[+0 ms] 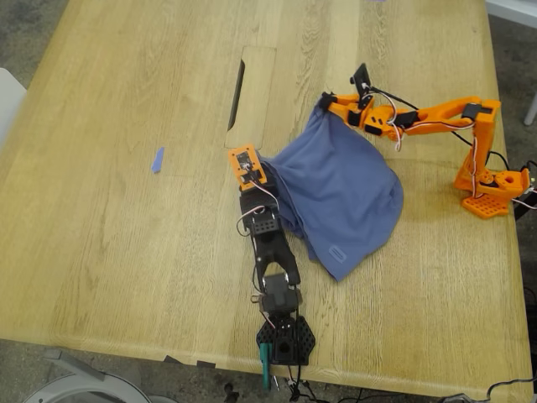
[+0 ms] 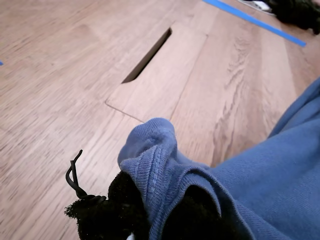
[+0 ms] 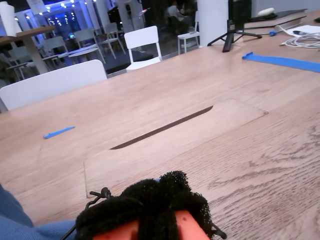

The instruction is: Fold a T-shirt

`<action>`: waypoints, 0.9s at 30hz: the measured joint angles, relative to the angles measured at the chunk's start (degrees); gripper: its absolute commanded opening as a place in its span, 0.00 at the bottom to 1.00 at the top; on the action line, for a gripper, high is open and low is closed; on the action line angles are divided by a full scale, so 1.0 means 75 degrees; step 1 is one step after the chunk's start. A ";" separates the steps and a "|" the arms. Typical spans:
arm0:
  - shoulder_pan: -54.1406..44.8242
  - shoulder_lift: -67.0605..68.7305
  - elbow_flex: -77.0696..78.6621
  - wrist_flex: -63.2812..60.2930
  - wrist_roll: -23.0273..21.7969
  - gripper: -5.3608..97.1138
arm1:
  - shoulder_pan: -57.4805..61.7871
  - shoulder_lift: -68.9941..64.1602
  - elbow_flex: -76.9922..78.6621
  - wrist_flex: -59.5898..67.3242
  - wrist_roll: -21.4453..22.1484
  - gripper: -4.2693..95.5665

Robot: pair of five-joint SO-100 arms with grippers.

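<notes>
My first gripper (image 2: 155, 212) has its black padded fingers (image 2: 112, 205) closed on a ribbed edge of the T-shirt (image 2: 280, 175), and the blue cloth bunches up and over them; in the exterior view this gripper (image 1: 249, 168) sits at the shirt's corner on that view's left, at the end of the black arm. My second gripper (image 3: 150, 207) shows its fuzzy black pads (image 3: 172, 192) pressed together, with only a sliver of blue cloth (image 3: 15, 220) at the edge of its wrist view; in the exterior view this gripper (image 1: 330, 104), on the orange arm, pinches the shirt's upper corner. The T-shirt (image 1: 340, 193) hangs stretched between the two grips and spreads crumpled over the wooden table (image 1: 126, 252) toward the near edge; a dark slot (image 1: 237, 82) lies just beyond it; a blue tape scrap (image 1: 157, 159) lies well apart on the exterior view's left.
</notes>
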 measured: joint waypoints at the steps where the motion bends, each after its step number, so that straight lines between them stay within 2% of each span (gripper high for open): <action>1: -0.0047 -0.0176 -0.0141 -0.0047 0.0000 0.05 | 0.0035 -0.0164 -0.0187 0.0000 0.0000 0.04; 12: -0.0563 -0.2273 -0.1957 -0.0375 -0.0023 0.05 | 0.0504 -0.2344 -0.2941 0.0715 0.0000 0.04; 27: -0.0914 -0.5461 -0.5672 -0.0363 -0.0035 0.05 | 0.1020 -0.5555 -0.7734 0.1828 0.0023 0.04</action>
